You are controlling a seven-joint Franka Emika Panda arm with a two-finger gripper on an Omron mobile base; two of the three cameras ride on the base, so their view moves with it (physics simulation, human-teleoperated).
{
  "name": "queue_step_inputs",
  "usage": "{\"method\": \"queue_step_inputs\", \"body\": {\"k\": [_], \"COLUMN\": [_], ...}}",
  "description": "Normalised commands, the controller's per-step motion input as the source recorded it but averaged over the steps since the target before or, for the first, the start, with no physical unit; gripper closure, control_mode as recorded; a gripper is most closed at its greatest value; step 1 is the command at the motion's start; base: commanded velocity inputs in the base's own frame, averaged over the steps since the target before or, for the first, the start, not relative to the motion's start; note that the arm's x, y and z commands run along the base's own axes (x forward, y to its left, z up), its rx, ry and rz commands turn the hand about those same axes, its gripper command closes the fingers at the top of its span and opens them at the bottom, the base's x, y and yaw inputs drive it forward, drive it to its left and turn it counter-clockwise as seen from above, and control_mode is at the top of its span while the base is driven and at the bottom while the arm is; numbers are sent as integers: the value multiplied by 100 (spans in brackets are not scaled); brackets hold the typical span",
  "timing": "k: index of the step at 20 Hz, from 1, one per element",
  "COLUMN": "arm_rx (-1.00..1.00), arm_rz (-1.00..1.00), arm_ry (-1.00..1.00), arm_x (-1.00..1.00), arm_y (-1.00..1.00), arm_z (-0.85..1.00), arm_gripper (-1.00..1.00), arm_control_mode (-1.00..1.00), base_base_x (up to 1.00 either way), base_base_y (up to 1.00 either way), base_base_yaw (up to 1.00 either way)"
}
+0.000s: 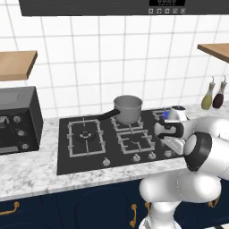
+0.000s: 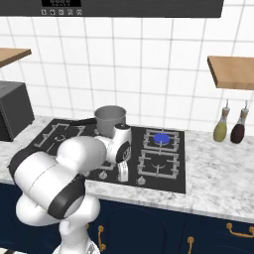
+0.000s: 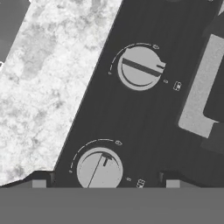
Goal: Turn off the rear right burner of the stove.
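Flame glows blue on the rear right burner, so nothing is done; gripper, jaws spread wide and empty, hovers above a silver knob.

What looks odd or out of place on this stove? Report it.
Only the rear right burner stands out: it glows blue with nothing on it, while the pot sits on an unlit burner. Nothing looks spilled, tipped or damaged.

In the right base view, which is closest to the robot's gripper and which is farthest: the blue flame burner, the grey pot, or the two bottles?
Measured from the gripper:
1. Rear right burner, lit blue, up to its right.
2. Grey pot, behind the gripper; nearly as close, so these two are hard to rank.
3. Two bottles, far right on the counter.
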Motion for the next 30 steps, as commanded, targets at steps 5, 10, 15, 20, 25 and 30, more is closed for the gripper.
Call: {"method": "queue_step_inputs", "body": {"k": [5,10,15,20,25,30], "arm_rx": [0,0,0,0,0,0], "arm_rz": [0,0,0,0,0,0], "arm_ry": [4,3,0,0,0,0], "arm_x": [-2,-38,-60,-8,31,34], "arm_y": [-1,-12,-9,6,13,5], "arm_z": [-22,-23,-15,-11,-8,-12], "arm_gripper": [-100,-100,-100,-100,-100,-100], "arm_control_mode": [-100,-100,-100,-100,-100,-100], "base_base_x": [0,0,0,0,0,0], "base_base_y": [0,0,0,0,0,0], "base_base_yaw": [0,0,0,0,0,0]}}
